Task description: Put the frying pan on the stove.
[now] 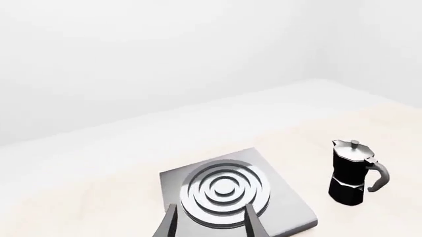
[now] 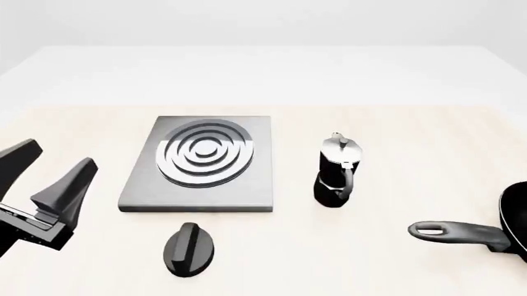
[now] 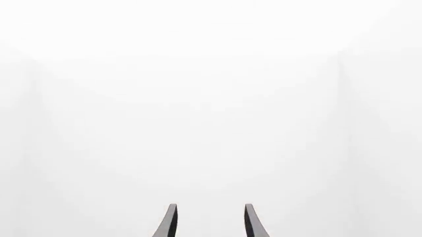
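The table point(image 2: 395, 92) is pale and wide, with bare surface at the far side and between the objects. The stove point(image 2: 200, 165) lies left of centre: a flat square grey slab with raised silver concentric rings, nothing on it, all four edges showing. The frying pan point(image 2: 482, 231) sits at the near right, well apart from the stove; its black bowl is cut off by the right edge of the front view, so only a sliver shows, while its long dark grey handle with a loop hole points left. The moka pot point(image 2: 336, 171) stands upright between stove and pan. A small black oval knob point(image 2: 190, 248) lies just near of the stove.

The left gripper point(image 2: 51, 165) hangs at the near left, fingers spread apart and empty. The right gripper point(image 3: 209, 221) shows only in its wrist view, fingers parted against blank white.
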Tool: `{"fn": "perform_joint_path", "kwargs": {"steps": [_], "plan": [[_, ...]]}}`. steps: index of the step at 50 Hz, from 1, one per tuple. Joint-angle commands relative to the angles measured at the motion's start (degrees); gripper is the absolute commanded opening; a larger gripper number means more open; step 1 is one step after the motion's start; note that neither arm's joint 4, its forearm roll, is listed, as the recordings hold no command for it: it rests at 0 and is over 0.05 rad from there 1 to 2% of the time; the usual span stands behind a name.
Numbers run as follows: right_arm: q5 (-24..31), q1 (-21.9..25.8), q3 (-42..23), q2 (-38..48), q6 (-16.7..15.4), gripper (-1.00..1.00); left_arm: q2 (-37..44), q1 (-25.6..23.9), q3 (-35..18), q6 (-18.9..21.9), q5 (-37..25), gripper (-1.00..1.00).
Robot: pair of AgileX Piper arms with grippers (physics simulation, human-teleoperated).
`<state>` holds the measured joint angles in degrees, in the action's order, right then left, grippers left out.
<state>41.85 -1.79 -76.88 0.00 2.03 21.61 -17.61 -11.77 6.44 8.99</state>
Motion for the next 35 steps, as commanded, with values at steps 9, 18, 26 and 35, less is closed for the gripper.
{"fn": "perform_joint_path", "kwargs": {"steps": [9, 18, 26, 35], "plan": [[10.5, 1.1, -17.7, 0.0, 0.0, 1.0, 11.0, -8.8, -4.4, -0.3, 5.9, 1.0], [12.0, -2.2, -24.8, 0.0, 3.1, 1.0, 17.1, -13.1, -6.5, -2.3, 9.2, 1.0], [13.1, -2.7, -28.2, 0.0, 4.4, 1.0, 20.4, -15.6, -8.7, -1.7, 10.2, 1.0], [14.1, -2.6, -30.7, 0.0, 4.5, 1.0, 24.1, -18.8, -10.8, -2.7, 11.5, 1.0]]}}
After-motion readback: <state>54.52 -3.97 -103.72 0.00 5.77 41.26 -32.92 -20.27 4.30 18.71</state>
